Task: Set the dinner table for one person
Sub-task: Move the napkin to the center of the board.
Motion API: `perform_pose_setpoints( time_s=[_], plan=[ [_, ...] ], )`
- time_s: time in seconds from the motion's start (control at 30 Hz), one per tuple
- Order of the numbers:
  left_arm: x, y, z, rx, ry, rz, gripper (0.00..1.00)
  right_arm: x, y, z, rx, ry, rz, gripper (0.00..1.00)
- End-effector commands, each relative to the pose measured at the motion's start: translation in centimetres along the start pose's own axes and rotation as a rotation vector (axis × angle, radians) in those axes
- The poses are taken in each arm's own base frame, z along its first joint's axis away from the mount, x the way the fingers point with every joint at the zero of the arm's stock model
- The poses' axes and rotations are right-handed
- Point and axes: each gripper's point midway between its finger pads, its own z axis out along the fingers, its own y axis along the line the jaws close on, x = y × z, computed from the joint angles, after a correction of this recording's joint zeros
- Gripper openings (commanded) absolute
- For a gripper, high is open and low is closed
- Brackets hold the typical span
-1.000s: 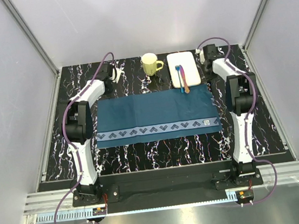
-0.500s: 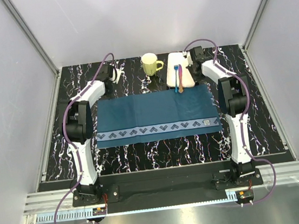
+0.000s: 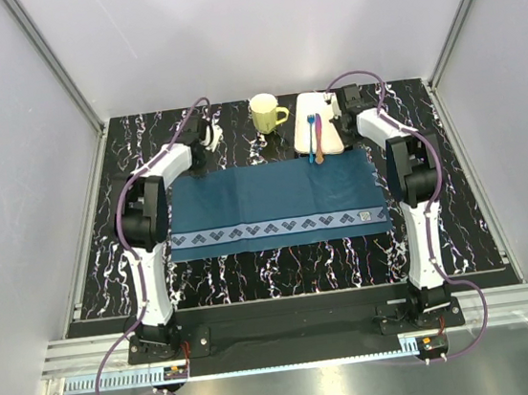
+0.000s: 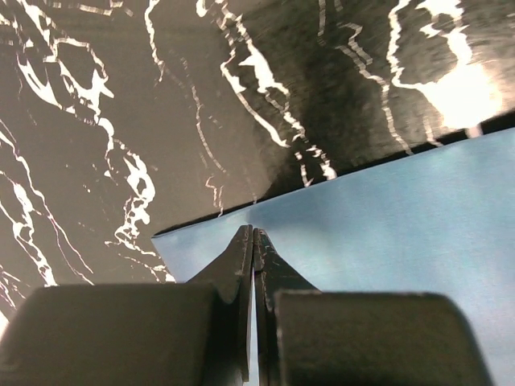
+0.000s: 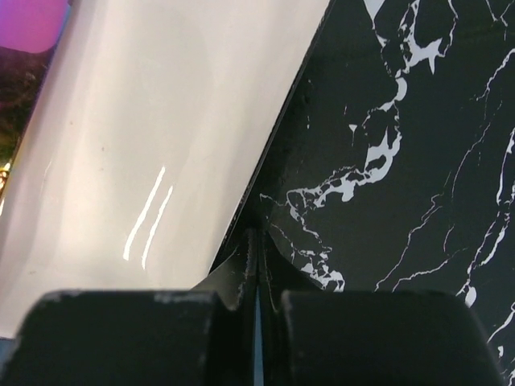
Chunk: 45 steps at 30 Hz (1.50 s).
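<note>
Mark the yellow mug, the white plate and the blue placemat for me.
yellow mug (image 3: 264, 113): top view, middle of its opening.
white plate (image 3: 314, 105): top view, bare far end.
blue placemat (image 3: 274, 196): top view, plain middle of the cloth.

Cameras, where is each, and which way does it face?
Top external: above, behind the left arm and right arm, looking down on the dinner table; both show.
Left wrist: on its arm, facing the placemat corner; shut left end effector shows.
Right wrist: on its arm, facing the plate edge; shut right end effector shows.
Shared: top external also shows placemat, plate.
</note>
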Motion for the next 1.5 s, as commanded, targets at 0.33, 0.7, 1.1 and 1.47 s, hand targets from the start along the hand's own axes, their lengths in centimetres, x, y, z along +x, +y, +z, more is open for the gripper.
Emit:
perform_pose_setpoints(
  time_s=[0.33, 0.7, 1.1, 1.47],
  plan=[
    [-2.4, 2.2, -0.6, -0.130, -0.113, -0.101, 0.00, 0.8, -0.4, -2.8, 0.011, 0.007, -0.025, 0.00],
    [-4.5, 2.6, -0.8, -0.137, -0.190, -0.162, 0.00, 1.2, -0.3, -2.5, 0.009, 0.013, -0.020, 0.00],
    [-6.1, 3.7, 0.4, -0.184, -0.183, -0.213, 0.00, 1.1, -0.4, -2.7, 0.011, 0.010, -0.024, 0.00],
    [-2.8, 1.7, 1.7, -0.085, -0.010, -0.193, 0.00, 0.5, -0.8, -3.7, 0.021, -0.007, -0.028, 0.00]
  ],
)
